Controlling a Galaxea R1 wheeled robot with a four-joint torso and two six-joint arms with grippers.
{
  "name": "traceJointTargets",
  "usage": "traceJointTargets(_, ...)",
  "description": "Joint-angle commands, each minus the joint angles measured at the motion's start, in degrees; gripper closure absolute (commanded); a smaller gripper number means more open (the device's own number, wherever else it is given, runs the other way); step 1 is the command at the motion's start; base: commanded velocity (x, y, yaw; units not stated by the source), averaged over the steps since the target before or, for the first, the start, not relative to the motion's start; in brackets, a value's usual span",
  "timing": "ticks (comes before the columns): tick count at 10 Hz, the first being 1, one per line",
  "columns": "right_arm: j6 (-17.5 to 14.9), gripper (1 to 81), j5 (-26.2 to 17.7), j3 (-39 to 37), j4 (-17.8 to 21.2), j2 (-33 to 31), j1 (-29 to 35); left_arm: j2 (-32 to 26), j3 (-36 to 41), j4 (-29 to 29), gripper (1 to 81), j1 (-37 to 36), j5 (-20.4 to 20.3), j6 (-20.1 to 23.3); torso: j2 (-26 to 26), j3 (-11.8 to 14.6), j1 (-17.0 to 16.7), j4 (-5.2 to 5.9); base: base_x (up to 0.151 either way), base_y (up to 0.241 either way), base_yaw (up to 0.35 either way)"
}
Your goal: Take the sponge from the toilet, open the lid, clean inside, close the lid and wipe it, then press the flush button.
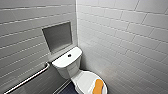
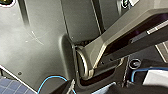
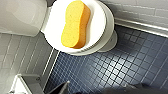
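The right jaws are seen as two dark tips standing well apart, with bare blue-tiled floor (image 3: 112, 67) between them, so they are judged to be open and empty. The left jaws are open, and that arm is folded against the robot's own dark body. The right wrist is held high, looking down on the sponge (image 3: 73, 23), presumably so that a grasp can be lined up from above. The sponge is laid flat across the closed lid (image 3: 99, 25), nearer the bowl's front than the hinge, with white margin left around it. That margin is judged to leave room for the jaws to close across the narrowed waist. The lid is down, so the sponge is carried level and must be lifted off before the lid can be raised. Behind it, the flush button (image 1: 69, 55) is set in the middle of the tank top of the toilet (image 1: 65, 66). The toilet is tucked into a tiled corner beside a grab rail (image 1: 30, 78), so approach is judged to be possible only from the front.
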Motion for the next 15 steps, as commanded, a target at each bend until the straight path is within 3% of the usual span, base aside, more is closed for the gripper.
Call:
traceJointTargets(1, 0.26, 1.0, -2.53, 0.48, 0.76, -1.91, 5.71, -0.39, 0.78, -0.46, 1.0, 0.36, 4.01, 0.14, -5.55, -5.24, 3.58, 0.00, 0.000, 0.000, 0.000)
traceJointTargets(4, 0.34, 1.0, -2.35, 0.66, 1.12, -1.56, 7.90, -0.21, 0.78, -0.46, 1.0, 0.80, 4.01, 0.14, -10.91, -10.33, 6.99, 0.00, 0.000, 0.000, 0.000)
traceJointTargets(5, 0.34, 1.0, -2.61, 0.92, 1.64, -1.47, 9.22, -0.21, 0.78, -0.46, 1.0, 0.98, 3.93, 0.14, -12.98, -7.30, 8.26, 0.00, 0.000, 0.000, 0.000)
traceJointTargets(8, 0.69, 1.0, -2.79, -0.39, 2.43, 0.72, 11.94, 0.05, 0.78, -0.54, 1.0, 1.60, 3.75, 0.14, -17.86, -9.83, 11.32, 0.00, 0.000, 0.000, 0.000)
traceJointTargets(12, 0.69, 1.0, -5.34, -2.76, 2.61, 3.36, 13.62, 0.32, 0.43, -0.54, 1.0, 1.77, 3.92, 0.14, -26.40, -10.07, 16.68, 0.00, 0.000, 0.000, 0.000)
traceJointTargets(13, 0.69, 1.0, -5.34, -3.11, 2.61, 3.28, 13.97, 0.49, 0.43, -0.46, 1.0, 1.77, 3.93, 0.14, -28.61, -13.10, 18.03, 0.00, 0.000, 0.000, 0.000)
traceJointTargets(15, 0.69, 1.0, -5.43, -3.12, 2.70, 3.10, 15.19, 0.67, 0.17, -0.46, 1.0, 1.77, 4.01, 0.14, -32.24, -15.18, 20.30, 0.00, 0.000, 0.000, 0.000)
